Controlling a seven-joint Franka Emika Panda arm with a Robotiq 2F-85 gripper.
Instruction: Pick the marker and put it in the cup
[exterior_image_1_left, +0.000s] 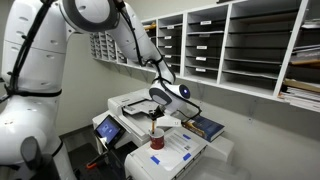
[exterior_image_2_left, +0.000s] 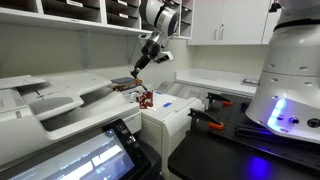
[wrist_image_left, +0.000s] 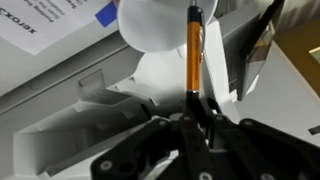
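Black two-finger gripper (wrist_image_left: 197, 110) fills the bottom of the wrist view, jaws clamped on a thin pen-shaped marker (wrist_image_left: 195, 60); the marker reads orange with a dark tip here and stands upright; its upper end is hidden between the fingers; a pale round blur (wrist_image_left: 155, 25) sits left of the tip, too soft to identify; label text (wrist_image_left: 30, 25) at top left is cut off by the edge. In an exterior view, left to right: white robot arm (exterior_image_1_left: 40, 70), partly out of frame; white office printer (exterior_image_1_left: 135, 105); gripper (exterior_image_1_left: 155, 118) above the small dark red cylindrical cup (exterior_image_1_left: 157, 143), which stands on the printer top; the marker is visible there, and its tip reaches into the cup; dark blue book (exterior_image_1_left: 207, 127) near the cup; grey mail shelves (exterior_image_1_left: 250, 45). In an exterior view the cup (exterior_image_2_left: 146, 98) is a small reddish smudge below the gripper (exterior_image_2_left: 150, 58).
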